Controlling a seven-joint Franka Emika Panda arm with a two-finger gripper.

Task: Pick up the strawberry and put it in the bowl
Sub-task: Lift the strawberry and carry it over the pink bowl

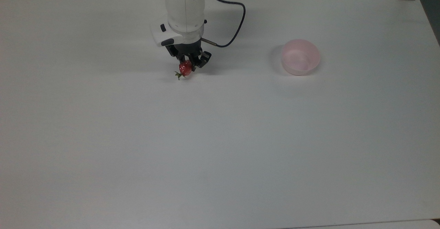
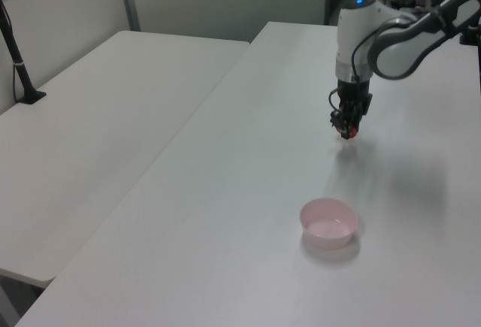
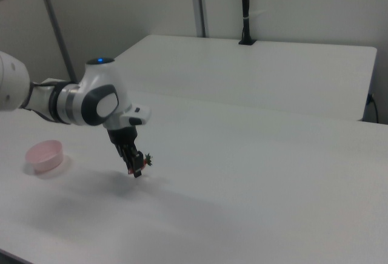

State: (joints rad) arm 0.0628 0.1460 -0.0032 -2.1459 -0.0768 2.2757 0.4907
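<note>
Gripper [image 1: 187, 65] is pinched shut on the strawberry [image 1: 185, 69], which hangs between the fingertips with the red body in the grip and the green leafy cap poking out to the side, toward roughly 7 o'clock in the top view. In the right view the strawberry [image 3: 138, 162] looks clear of the white table [image 1: 220, 146], with a soft shadow under it, so the pick part seems done.

What the next move really turns on is where the bowl [image 1: 300, 56] sits from the gripper: in the top view it's off at about 3 o'clock, maybe a hair toward 2, well apart from the fruit with nothing but bare tabletop between. In the left view the same pale pink bowl [image 2: 328, 222] is down at around 6 o'clock from the gripper [image 2: 346, 126], and in the right view the bowl [image 3: 43, 155] is out at 9 o'clock from it.

So it's basically a straight sideways carry along the top view's right, then a drop over the rim. The berry's long axis runs tilted, red tip lowest, so that tip is probably the bit that clips the bowl wall if the carry goes too low. Bowl looks light too, so a bump could shove it.
</note>
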